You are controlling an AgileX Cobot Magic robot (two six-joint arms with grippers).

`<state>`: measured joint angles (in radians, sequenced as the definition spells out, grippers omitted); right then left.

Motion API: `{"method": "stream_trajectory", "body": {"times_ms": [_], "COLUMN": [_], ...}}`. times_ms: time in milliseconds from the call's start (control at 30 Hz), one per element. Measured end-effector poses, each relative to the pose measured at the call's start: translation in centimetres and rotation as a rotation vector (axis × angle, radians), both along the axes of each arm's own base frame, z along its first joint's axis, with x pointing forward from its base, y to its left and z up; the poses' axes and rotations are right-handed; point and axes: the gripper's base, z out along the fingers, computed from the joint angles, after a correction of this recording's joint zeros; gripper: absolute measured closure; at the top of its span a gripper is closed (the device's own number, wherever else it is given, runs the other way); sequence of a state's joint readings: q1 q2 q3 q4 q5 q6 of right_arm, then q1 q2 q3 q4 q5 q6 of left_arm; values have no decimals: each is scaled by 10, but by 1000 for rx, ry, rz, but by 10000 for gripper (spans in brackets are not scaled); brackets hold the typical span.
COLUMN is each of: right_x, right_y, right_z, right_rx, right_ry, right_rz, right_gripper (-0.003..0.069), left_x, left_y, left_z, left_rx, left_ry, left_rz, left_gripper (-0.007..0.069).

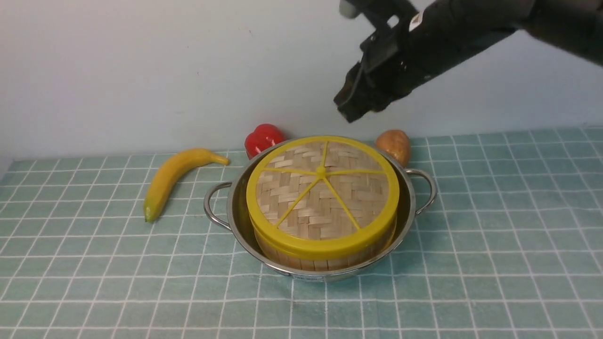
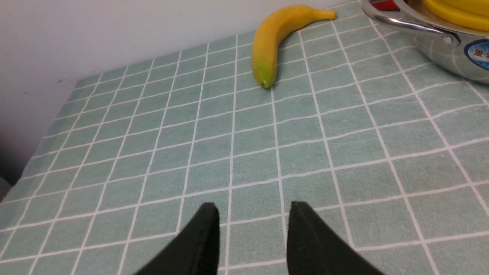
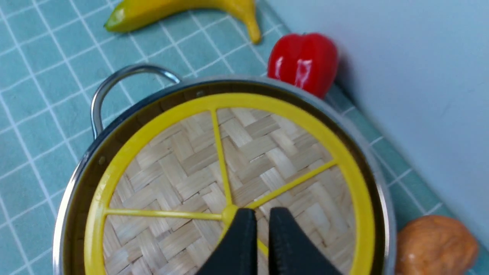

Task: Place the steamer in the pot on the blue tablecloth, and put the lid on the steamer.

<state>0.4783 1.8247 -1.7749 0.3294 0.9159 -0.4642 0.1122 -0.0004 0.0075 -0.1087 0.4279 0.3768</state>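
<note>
Both parts of the task appear done, as far as can be judged. The steamer (image 1: 325, 256) is seated inside the pot (image 1: 235, 221), and the pot is set on the cloth (image 1: 494, 263). The lid (image 1: 322, 197) is laid flat on the steamer, its yellow rim lined up w/ the basket wall all round; no tilt is seen. Nothing is left except clearing the arms, in all likelihood.

Places are given rel. to the pot. A banana (image 1: 172, 181) is lying to its left, well apart. A red pepper (image 1: 263, 138) is set just behind the far rim, and a brown potato-like item (image 1: 395, 145) behind the rim's right part, close to the pot. No bench surface is seen apart from the cloth.

The right tool (image 1: 351, 106) is held up in the air, above and behind the pot's far right edge, clear of the lid. Its jaws are pressed together, w/ only a thin slit between them, and nothing is pinched. In the right wrist view the lid's centre knob (image 3: 229, 211) is seen just off the tips, but lower down; no contact is made.

The left tool (image 2: 252, 214) is held low over bare cloth, well to the left of the pot and nearer the robot than the banana. Its jaws are about half open, w/ nothing between them.
</note>
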Motion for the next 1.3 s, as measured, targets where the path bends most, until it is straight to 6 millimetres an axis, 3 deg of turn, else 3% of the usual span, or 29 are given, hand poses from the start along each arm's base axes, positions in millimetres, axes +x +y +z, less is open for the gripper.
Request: {"method": "stream_trajectory", "body": {"times_ms": [33,67,100,300,533,733,900,1000,1100,1133,1233,1300], "right_x": [-2,-12,-17,-35,-39,-48,-97,-118,-150,-153,-200,-226], "right_y": [-2,-8,-11,-18,-19,-35,-78,-100,-140,-142,-183,-197], "right_z": [7,30,41,78,82,75,91,88,69,68,34,19], "right_rx": [14,78,123,343,394,215,162,189,272,277,360,400], "right_ry": [-16,-62,-74,-68,-34,-13,-203,-270,-320,-320,-295,-311], "right_rz": [-16,-63,-89,-192,-211,-218,-306,-364,-510,-521,-723,-796], "right_gripper": [659,672,675,672,661,650,639,634,624,623,615,610], "left_x": [0,0,0,0,0,0,0,0,0,0,0,0], "left_y": [0,0,0,0,0,0,0,0,0,0,0,0], "left_z": [0,0,0,0,0,0,0,0,0,0,0,0], "left_rx": [0,0,0,0,0,1,4,4,4,4,4,4], "left_ry": [0,0,0,0,0,0,0,0,0,0,0,0], "left_rz": [0,0,0,0,0,0,0,0,0,0,0,0], "left_gripper": [382,382,382,382,382,382,382,382,382,382,382,382]}}
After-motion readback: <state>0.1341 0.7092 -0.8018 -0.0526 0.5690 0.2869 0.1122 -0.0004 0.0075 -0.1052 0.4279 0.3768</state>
